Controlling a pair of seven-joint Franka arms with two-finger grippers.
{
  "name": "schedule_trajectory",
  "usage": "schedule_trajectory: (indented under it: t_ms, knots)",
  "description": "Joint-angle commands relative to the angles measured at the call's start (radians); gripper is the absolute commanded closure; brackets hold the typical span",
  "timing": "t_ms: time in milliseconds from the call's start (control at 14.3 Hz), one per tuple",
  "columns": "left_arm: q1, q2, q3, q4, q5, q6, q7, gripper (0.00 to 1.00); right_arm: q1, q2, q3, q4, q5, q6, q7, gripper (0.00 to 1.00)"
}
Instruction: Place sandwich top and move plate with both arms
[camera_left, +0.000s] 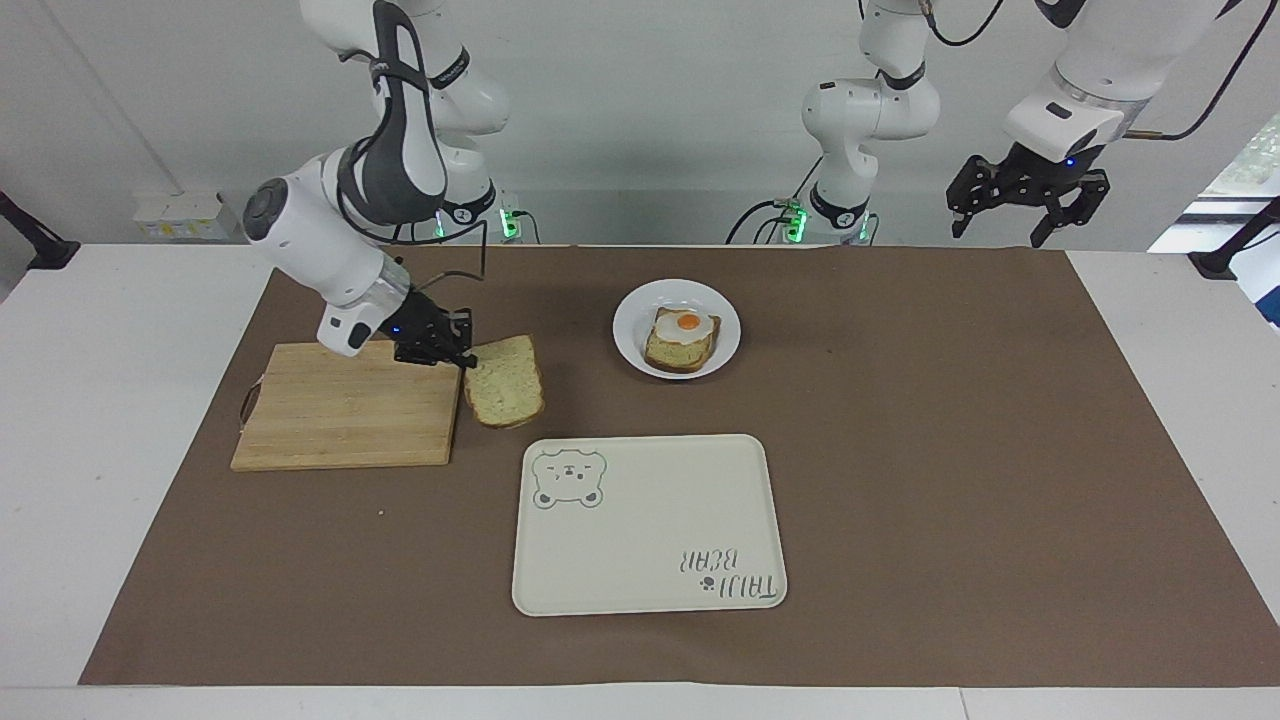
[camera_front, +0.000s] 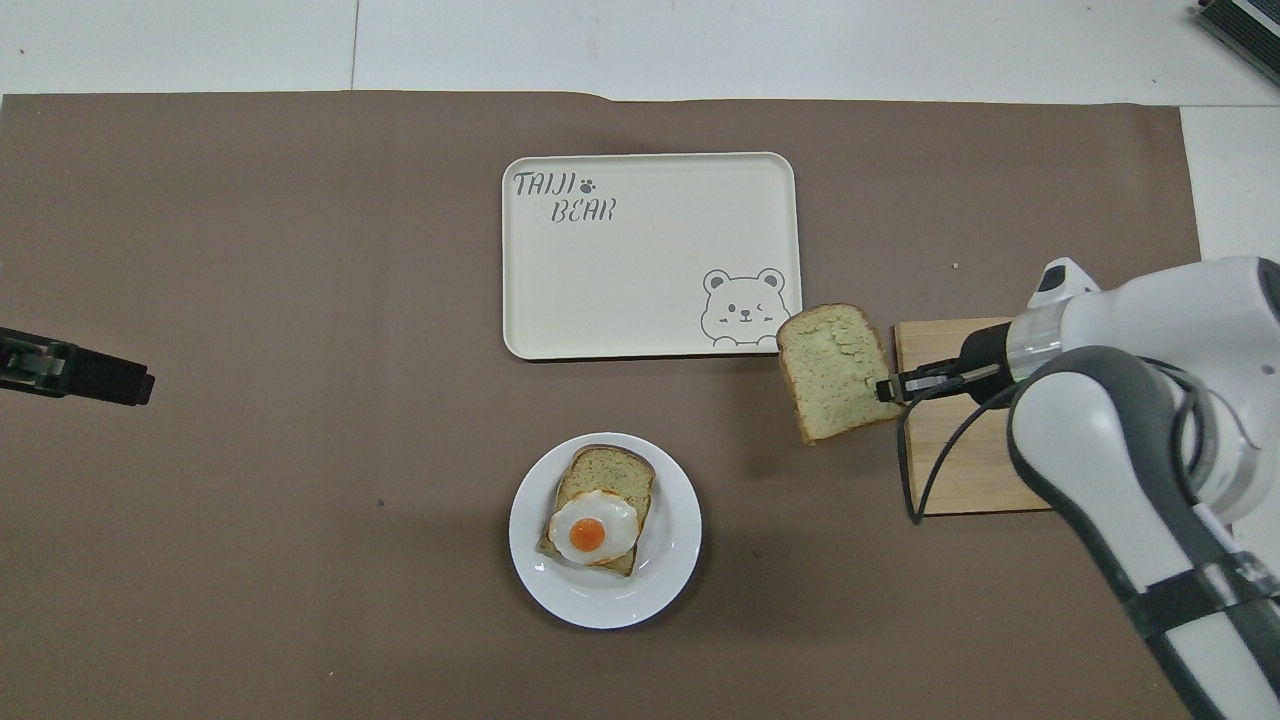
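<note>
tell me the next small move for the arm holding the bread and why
Probably carry on toward the plate: the right gripper is shut on the sandwich top, lifted just past the cutting board, and the egg-topped slice is still uncovered. The left gripper waits, open.
</note>
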Motion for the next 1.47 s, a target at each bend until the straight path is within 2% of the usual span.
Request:
schedule_trajectory:
  t_ms: [0, 279, 699, 838, 908, 978, 1048, 1257, 1397]
  knots:
    - [0.008, -0.021, -0.003, -0.022, 0.0, -0.006, -0.008, 0.0, 0.141, -0.049, -0.002, -0.07, 0.023, 0.121, 0.181, 1.0]
    - [0.01, -0.023, -0.003, -0.03, -0.002, 0.005, -0.014, 0.0, 0.384, -0.034, -0.002, -0.136, 0.023, 0.355, 0.447, 1.0]
    - [0.013, -0.021, -0.003, -0.03, -0.002, 0.011, -0.004, 0.0, 0.602, -0.054, -0.002, -0.277, 0.025, 0.574, 0.685, 1.0]
    - [0.014, -0.021, -0.003, -0.03, -0.002, 0.011, -0.003, 0.0, 0.654, -0.038, -0.002, -0.323, 0.028, 0.666, 0.742, 1.0]
    - [0.014, -0.021, -0.003, -0.03, -0.002, 0.011, -0.003, 0.0, 0.662, -0.035, -0.002, -0.331, 0.029, 0.669, 0.754, 1.0]
    - [0.014, -0.021, -0.003, -0.03, -0.002, 0.012, -0.001, 0.0, 0.663, -0.038, -0.002, -0.328, 0.029, 0.657, 0.773, 0.62]
    - [0.013, -0.021, -0.003, -0.03, -0.002, 0.014, 0.002, 0.0, 0.662, -0.052, -0.004, -0.325, 0.029, 0.619, 0.786, 0.01]
    - [0.013, -0.021, -0.003, -0.035, -0.02, 0.045, 0.002, 0.0, 0.601, -0.147, -0.018, -0.308, 0.023, 0.428, 0.797, 0.0]
    - [0.014, -0.023, -0.003, -0.044, -0.061, 0.054, 0.002, 0.0, 0.541, -0.178, -0.019, -0.265, 0.011, 0.334, 0.797, 0.0]
